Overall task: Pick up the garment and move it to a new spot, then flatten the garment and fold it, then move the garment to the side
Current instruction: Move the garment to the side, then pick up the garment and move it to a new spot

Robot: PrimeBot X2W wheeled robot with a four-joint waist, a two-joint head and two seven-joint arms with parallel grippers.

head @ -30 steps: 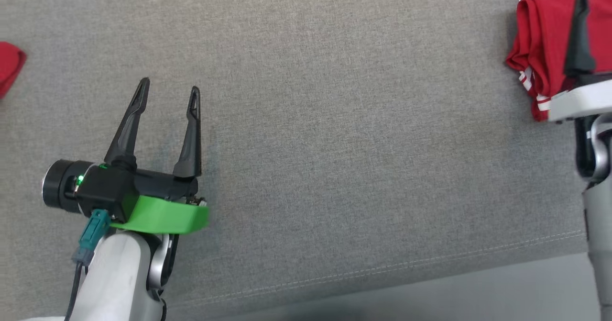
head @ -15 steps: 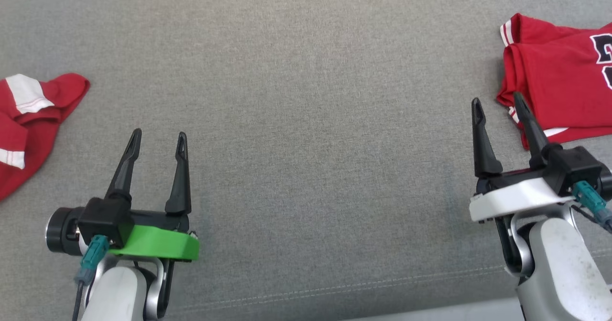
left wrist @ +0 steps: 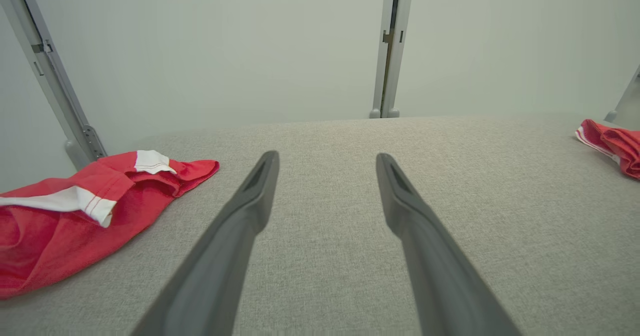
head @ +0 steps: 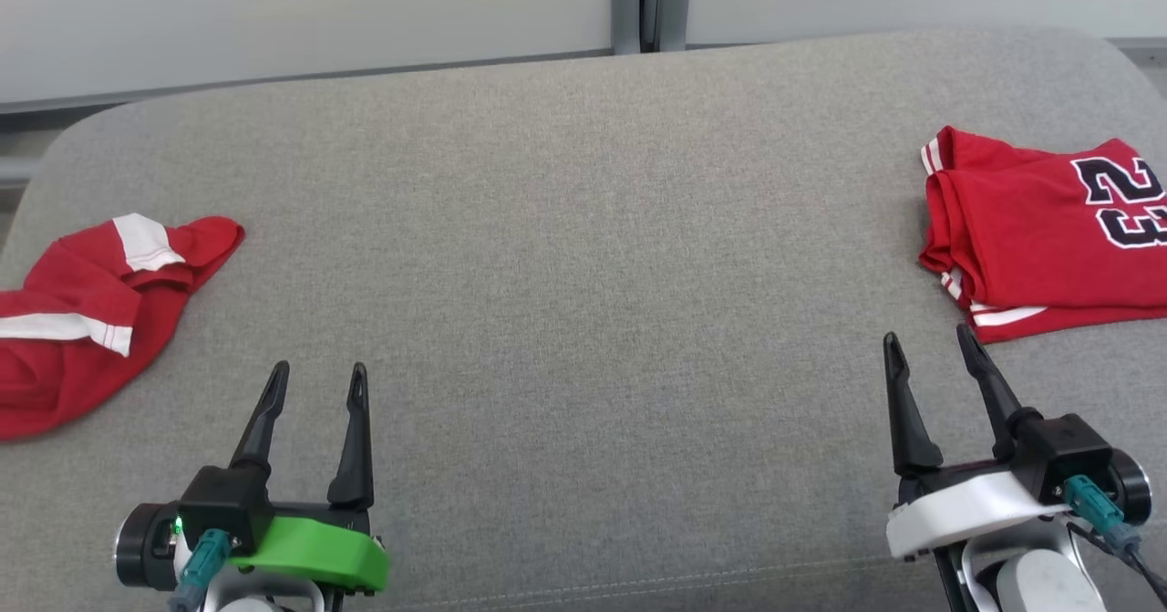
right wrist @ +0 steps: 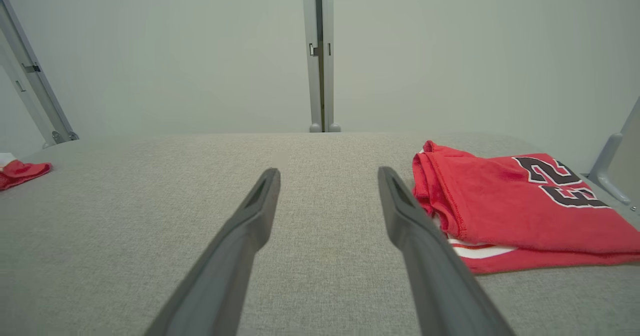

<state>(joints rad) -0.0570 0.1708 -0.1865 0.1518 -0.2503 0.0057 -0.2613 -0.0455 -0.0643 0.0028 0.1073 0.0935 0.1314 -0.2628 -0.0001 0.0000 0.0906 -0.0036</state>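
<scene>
Nearest us, the left claw (head: pixel 319 370), two long dark fingers on a green collar, stands spread wide with nothing between them. The right claw (head: pixel 925 336), on a white collar, is just as wide and just as empty. Both are poised over the grey woven fabric cushion (head: pixel 583 274).

Out to the left of the left claw, a little past its tips, lies the crumpled red garment with white stripes (head: pixel 82 311), bunched up and well apart from the fingers. Just beyond the right claw, off to its right, sits a red jersey with a black number (head: pixel 1030 238), folded flat. That one looks finished, so I'd call the heap the next pick-up.

To do it well, swing the left claw across, come down on a raised fold rather than a flat edge, and lift clear of the cushion. Farthest off are a pale wall (head: pixel 319 19) and a grey upright post (head: pixel 649 1).
</scene>
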